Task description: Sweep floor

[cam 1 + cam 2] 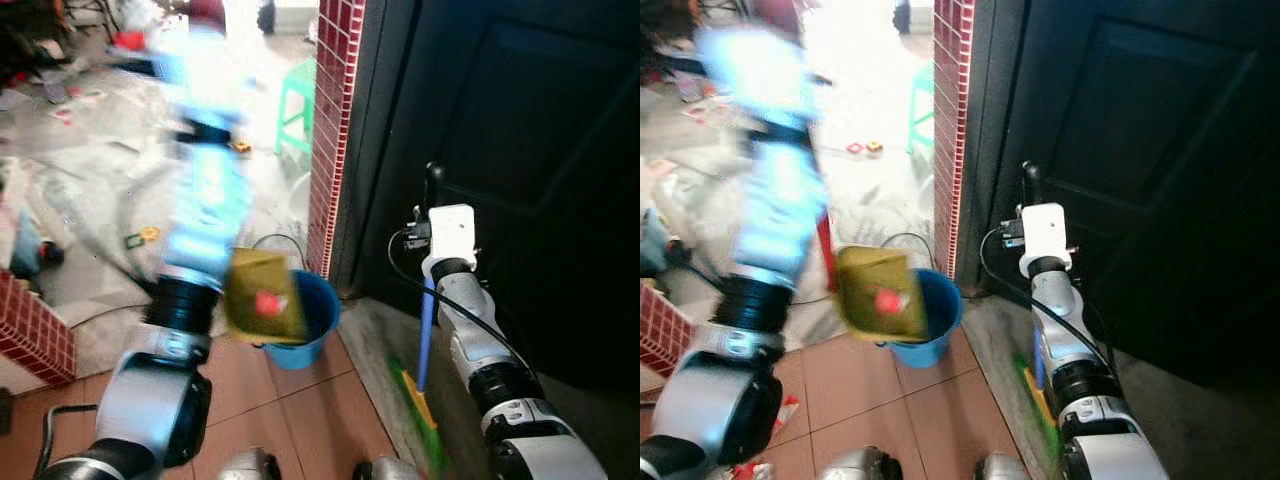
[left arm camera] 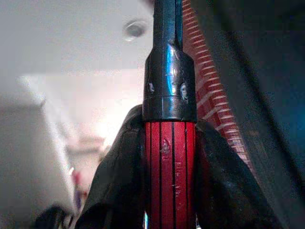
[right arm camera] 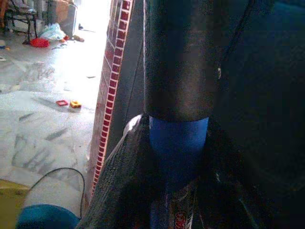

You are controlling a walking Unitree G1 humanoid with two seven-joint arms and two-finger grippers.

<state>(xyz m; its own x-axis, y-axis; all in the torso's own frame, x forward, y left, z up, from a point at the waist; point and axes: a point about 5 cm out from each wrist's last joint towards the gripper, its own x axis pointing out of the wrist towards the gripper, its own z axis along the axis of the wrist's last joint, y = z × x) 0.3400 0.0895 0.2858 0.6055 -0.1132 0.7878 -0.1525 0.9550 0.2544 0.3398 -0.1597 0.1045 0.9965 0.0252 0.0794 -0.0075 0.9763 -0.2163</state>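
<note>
My left arm [image 1: 205,210] is raised and blurred. Its gripper [image 2: 170,143] is shut on the dustpan's red and black handle [image 2: 171,171]. The yellow dustpan [image 1: 262,297] hangs tilted at the rim of a blue bucket [image 1: 318,318], with a red bit on its face. My right gripper [image 3: 178,143] is shut on the broom's blue handle [image 1: 427,330], just below its black top grip [image 1: 433,185]. The green and yellow broom head [image 1: 420,402] rests on the floor beside the dark door.
A red-tiled pillar [image 1: 330,130] stands right behind the bucket, with a dark door [image 1: 520,150] to its right. A green stool [image 1: 295,100], a black cable [image 1: 275,240] and scattered litter lie on the marble floor beyond. A low red-tiled wall [image 1: 35,330] is at left.
</note>
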